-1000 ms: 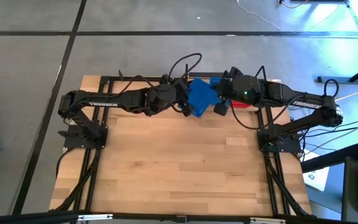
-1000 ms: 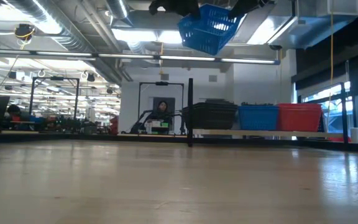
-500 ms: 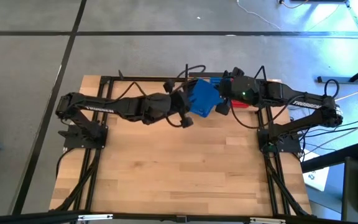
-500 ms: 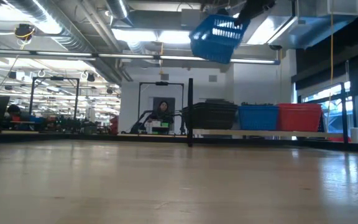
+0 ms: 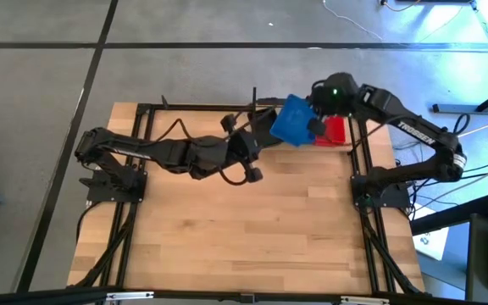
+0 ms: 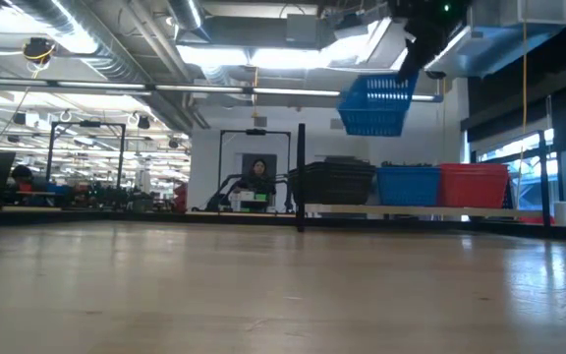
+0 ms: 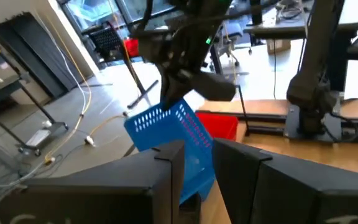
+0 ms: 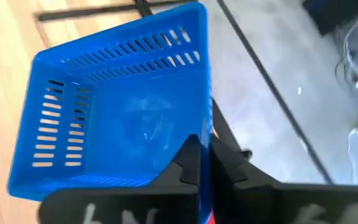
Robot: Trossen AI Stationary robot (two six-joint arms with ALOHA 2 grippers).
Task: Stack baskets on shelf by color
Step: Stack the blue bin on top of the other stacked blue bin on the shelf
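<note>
A blue basket (image 6: 376,103) hangs in the air above the shelf (image 6: 411,209), with my right gripper (image 6: 413,69) shut on it. On the shelf's board stand black baskets (image 6: 332,183), a blue one (image 6: 409,185) and a red one (image 6: 473,184). In the high view the held basket (image 5: 295,121) is just left of the red basket (image 5: 335,130). My left gripper (image 5: 263,142) stands a little short of the held basket, pointing at it, open with nothing between its fingers (image 7: 166,168). My right gripper pinches one side wall of the blue basket at its rim (image 8: 207,127), one finger (image 8: 188,158) inside and one outside. The fingers come slanting down from above on the table's right side. The basket hangs clear of everything, opening up, slightly tilted.
The shelf's upright black post (image 6: 301,175) stands at its left end, by the black baskets. The wooden tabletop (image 5: 244,229) spreads out in front of both arms. Far behind the table a person (image 6: 256,172) sits in the room.
My right gripper has swung toward the table's far right edge with the blue basket, away from my left gripper and over the shelf. The basket has sunk a little and turned from steeply tipped to nearly level. My left gripper has shifted slightly toward the near edge.
</note>
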